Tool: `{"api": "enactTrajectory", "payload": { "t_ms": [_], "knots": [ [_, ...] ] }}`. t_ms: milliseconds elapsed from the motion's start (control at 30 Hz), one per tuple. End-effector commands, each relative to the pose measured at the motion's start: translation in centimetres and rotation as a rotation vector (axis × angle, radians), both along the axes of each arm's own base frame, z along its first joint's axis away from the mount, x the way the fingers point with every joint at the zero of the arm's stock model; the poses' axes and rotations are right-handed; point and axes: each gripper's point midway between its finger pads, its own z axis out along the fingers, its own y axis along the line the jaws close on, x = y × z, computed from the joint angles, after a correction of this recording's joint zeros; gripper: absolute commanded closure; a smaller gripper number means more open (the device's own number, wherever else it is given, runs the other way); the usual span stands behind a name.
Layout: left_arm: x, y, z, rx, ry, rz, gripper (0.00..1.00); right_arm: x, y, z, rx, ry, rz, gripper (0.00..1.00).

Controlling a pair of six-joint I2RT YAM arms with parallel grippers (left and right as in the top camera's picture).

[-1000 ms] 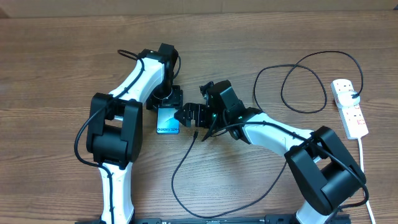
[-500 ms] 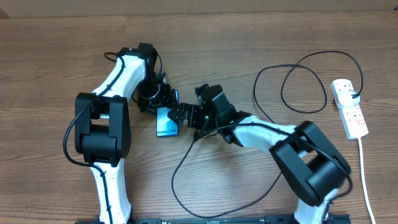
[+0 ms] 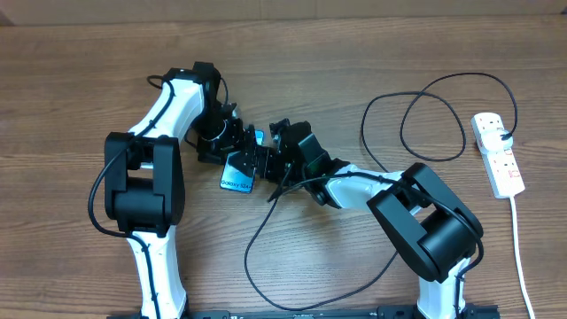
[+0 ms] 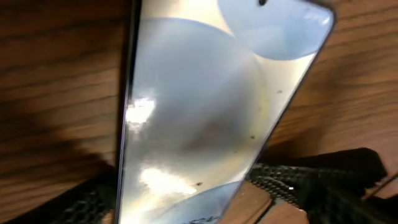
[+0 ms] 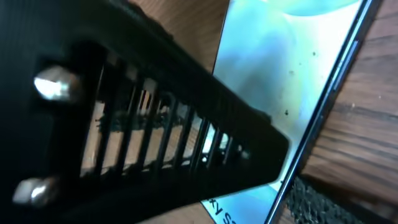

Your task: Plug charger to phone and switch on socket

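Note:
The phone (image 3: 236, 175) lies on the wood, teal screen up, its "Galaxy S24" end toward the front. My left gripper (image 3: 232, 146) is over its far end, open. In the left wrist view the phone (image 4: 199, 112) fills the frame between textured fingers (image 4: 292, 183), with wood showing beside the right one. My right gripper (image 3: 262, 159) is open at the phone's right edge. Its wrist view shows the phone (image 5: 280, 68) and a finger pad (image 5: 323, 199). The charger (image 3: 251, 244) loops across the table; its free end runs under the right gripper, tip hidden. The socket (image 3: 498, 155) lies far right.
A black slatted part (image 5: 143, 137) crosses the right wrist view close to the lens. The socket's white cord (image 3: 518, 248) runs toward the front right edge. Both arms crowd the table's middle, their grippers almost touching over the phone.
The left gripper's jaws have spread wider around the phone's far end. The right gripper has slid left, up against the phone's right edge. The phone has turned slightly.

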Motion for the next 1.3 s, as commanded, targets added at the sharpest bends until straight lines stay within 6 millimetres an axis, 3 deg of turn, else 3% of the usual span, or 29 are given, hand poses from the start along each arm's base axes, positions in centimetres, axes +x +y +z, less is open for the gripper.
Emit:
{"api": "enactTrajectory", "payload": {
  "t_ms": [0, 233, 467, 800, 1267],
  "knots": [
    [-0.4, -2.0, -1.6, -0.035, -0.009, -0.071, 0.0, -0.9, -2.2, -2.6, -0.078, 0.122, -0.037, 0.0],
    [0.5, -1.3, -1.9, 0.064, -0.023, -0.003, 0.0, -2.2, -2.9, 0.8, -0.094, 0.069, 0.055, 0.0],
    [0.9, -0.8, -2.6, 0.219, -0.075, -0.05, 0.0, -3.6, -3.0, 0.5, -0.094, 0.128, 0.092, 0.0],
    [1.0, 0.0, -2.8, 0.48, -0.156, -0.154, 0.0, -3.8, -2.9, 0.6, -0.09, 0.126, 0.113, 0.0],
    [0.0, 0.5, -3.9, 0.491, -0.115, -0.151, 0.24, -2.9, -3.4, 0.0, -0.134, 0.098, 0.062, 0.0]
  ]
}}
